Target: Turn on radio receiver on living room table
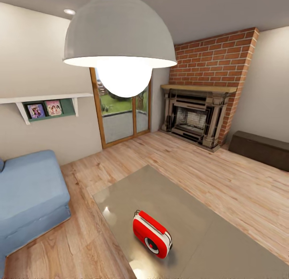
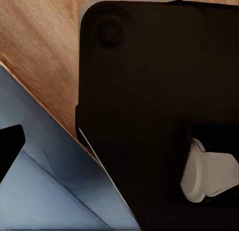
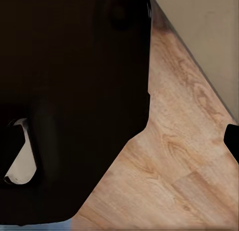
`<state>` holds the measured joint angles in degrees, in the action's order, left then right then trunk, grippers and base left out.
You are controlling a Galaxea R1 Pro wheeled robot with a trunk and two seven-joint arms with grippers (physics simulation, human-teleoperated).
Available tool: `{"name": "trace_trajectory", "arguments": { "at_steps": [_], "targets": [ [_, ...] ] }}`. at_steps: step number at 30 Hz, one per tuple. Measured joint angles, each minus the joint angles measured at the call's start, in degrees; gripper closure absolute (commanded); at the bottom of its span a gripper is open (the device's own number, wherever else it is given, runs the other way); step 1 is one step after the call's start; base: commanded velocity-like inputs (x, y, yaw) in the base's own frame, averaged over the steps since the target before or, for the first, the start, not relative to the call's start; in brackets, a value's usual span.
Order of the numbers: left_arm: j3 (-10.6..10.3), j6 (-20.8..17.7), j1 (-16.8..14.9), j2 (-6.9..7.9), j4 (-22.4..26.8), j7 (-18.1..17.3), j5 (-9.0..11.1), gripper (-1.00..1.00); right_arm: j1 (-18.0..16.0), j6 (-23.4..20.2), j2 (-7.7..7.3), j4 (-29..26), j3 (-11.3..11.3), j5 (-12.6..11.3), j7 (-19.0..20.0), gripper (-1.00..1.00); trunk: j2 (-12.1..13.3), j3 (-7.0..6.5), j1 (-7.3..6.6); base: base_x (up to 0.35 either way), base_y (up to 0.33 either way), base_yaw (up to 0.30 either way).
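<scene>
The radio receiver (image 1: pixel 151 234) is a small red box with white trim, a round dial on its face and a thin top handle. It stands upright on the near part of the glossy grey-beige table (image 1: pixel 168 194) in the living room. In the left wrist view one dark fingertip (image 2: pixel 10 141) pokes in at the edge, over a blue surface (image 2: pixel 45 191). In the right wrist view another dark fingertip (image 3: pixel 231 138) shows over the wood floor (image 3: pixel 179 156). The frames do not show whether either gripper is open or shut. Nothing is held.
A blue sofa (image 1: pixel 28 190) stands left of the table. A grey dome lamp (image 1: pixel 118 33) hangs close in front of the head camera. Farther back are a glass door (image 1: pixel 120 114), a brick fireplace (image 1: pixel 196 116) and a dark low cabinet (image 1: pixel 261 148). The robot's black body (image 2: pixel 149 101) fills much of both wrist views.
</scene>
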<state>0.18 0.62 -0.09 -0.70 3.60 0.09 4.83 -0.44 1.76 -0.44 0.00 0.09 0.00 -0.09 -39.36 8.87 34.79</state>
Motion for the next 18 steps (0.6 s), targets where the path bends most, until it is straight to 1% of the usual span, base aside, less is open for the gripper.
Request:
{"name": "trace_trajectory", "arguments": {
  "at_steps": [18],
  "targets": [
    [0.0, 0.0, 0.0, 0.02, 0.0, 0.0, 0.0, -1.0, 0.0, 0.0, -0.08, 0.0, -0.1, 0.0, 0.0, -1.0, 0.0, 1.67, 0.0, 0.0, 0.0, 0.0]
  ]
}}
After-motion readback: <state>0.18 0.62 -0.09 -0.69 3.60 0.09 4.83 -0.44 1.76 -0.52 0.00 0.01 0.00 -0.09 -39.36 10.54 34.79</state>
